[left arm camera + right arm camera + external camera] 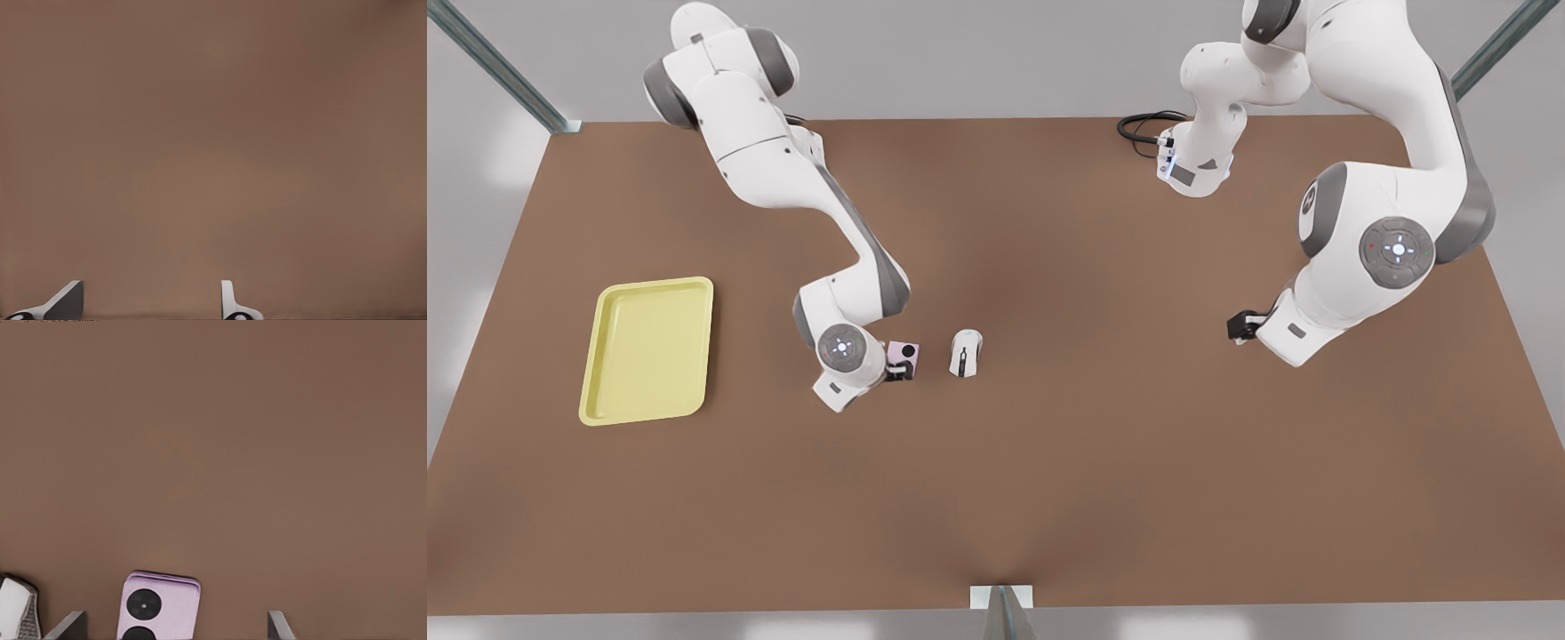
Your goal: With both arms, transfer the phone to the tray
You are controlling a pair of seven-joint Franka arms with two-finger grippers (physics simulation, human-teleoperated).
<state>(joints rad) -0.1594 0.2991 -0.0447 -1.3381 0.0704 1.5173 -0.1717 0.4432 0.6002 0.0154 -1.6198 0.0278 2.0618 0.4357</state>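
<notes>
The pale pink-lilac phone [908, 351] lies flat on the brown table, just left of centre in the front view. My right gripper [895, 372] hovers low over its near edge. In the right wrist view the phone [159, 605] sits between the fingertips [69, 624] of this open gripper [173, 628], touching neither. The pale yellow tray [591, 391] rests at the front view's left with nothing in it. My left gripper [1240, 327] waits at the front view's right above bare table, and the left wrist view has it open [147, 307] with nothing between its fingers.
A white computer mouse [966, 352] lies just right of the phone in the front view, and its edge [16, 613] is close beside one right finger. A black cable [1141, 130] loops at the table's far edge. Bare table separates phone and tray.
</notes>
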